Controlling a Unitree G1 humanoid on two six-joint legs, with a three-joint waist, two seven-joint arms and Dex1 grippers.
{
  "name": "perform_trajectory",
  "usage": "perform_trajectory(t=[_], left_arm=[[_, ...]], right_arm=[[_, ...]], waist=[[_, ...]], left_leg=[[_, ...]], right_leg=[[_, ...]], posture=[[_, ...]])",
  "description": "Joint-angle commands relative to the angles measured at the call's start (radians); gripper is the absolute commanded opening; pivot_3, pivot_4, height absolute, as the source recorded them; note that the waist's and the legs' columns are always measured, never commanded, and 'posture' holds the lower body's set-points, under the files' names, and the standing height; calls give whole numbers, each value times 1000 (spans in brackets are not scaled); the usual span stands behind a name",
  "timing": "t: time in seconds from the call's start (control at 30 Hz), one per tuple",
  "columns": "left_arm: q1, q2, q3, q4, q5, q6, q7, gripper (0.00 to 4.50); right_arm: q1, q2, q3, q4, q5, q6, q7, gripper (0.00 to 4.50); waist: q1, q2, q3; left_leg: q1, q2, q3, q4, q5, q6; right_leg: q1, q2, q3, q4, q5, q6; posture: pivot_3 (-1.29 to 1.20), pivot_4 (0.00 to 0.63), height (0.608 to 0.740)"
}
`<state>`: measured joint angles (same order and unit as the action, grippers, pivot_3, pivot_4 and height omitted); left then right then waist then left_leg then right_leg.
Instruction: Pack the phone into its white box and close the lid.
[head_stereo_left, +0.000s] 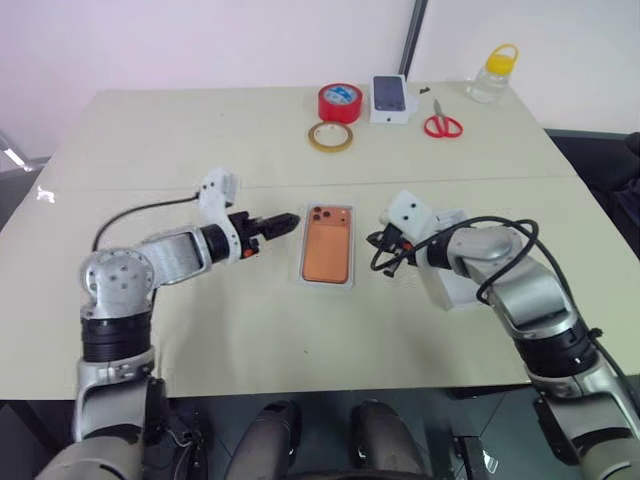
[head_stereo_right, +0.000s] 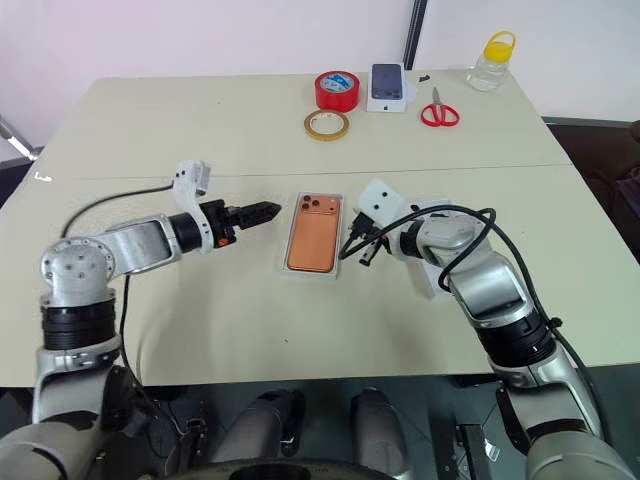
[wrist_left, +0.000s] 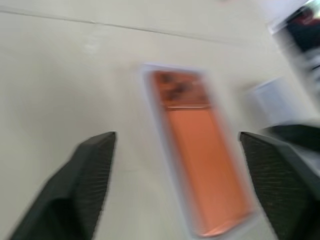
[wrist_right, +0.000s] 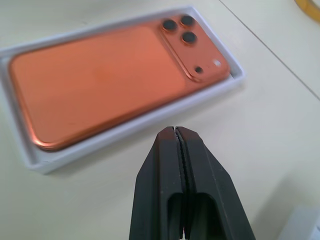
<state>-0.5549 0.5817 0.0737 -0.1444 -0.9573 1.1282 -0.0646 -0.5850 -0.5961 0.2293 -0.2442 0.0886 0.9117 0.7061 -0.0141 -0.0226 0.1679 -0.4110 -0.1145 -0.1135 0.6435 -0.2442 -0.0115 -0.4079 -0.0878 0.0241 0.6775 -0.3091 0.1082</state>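
Phone lay in white box; light stiff lid, beside it, wanted edge grip; left tool wide, right tool pinched empty

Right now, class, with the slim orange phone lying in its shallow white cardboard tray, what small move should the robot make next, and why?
Probably the right gripper, jaws shut, should swing back to the white cardboard piece under its arm, likely the lid. The slim orange phone already lies camera-up in the shallow white tray, which is uncovered, and the left gripper stands open beside it, holding nothing.
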Motion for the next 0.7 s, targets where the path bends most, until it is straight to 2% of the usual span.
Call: perform_trajectory(t=[0.03,0.17,0.5,0.7], left_arm=[[3,81,-186,-24,246,-155,-140,2105],[-34,56,-293,50,404,-267,-234,30],[-104,-74,-368,205,614,-373,-356,30],[-97,-103,-407,164,652,-350,-464,30]], right_arm=[[-41,13,10,41,-25,27,-41,0],[-55,27,67,92,-71,5,-74,0],[-91,128,137,206,-146,-28,-151,0],[-94,153,173,175,-150,-50,-114,0]], waist=[[4,0,0],[13,0,0],[-2,0,0],[-2,0,0]], left_leg=[[0,0,0,-1,0,0],[0,0,-1,-1,0,0],[-1,1,-1,-4,0,0],[-1,1,-1,-3,0,0]], right_leg=[[0,0,0,-1,0,0],[1,0,-1,-5,1,-1],[0,0,-1,-7,1,-1],[0,1,-1,-5,1,-1]], posture=[[0,150,740],[0,150,740],[0,150,740],[0,150,740]])
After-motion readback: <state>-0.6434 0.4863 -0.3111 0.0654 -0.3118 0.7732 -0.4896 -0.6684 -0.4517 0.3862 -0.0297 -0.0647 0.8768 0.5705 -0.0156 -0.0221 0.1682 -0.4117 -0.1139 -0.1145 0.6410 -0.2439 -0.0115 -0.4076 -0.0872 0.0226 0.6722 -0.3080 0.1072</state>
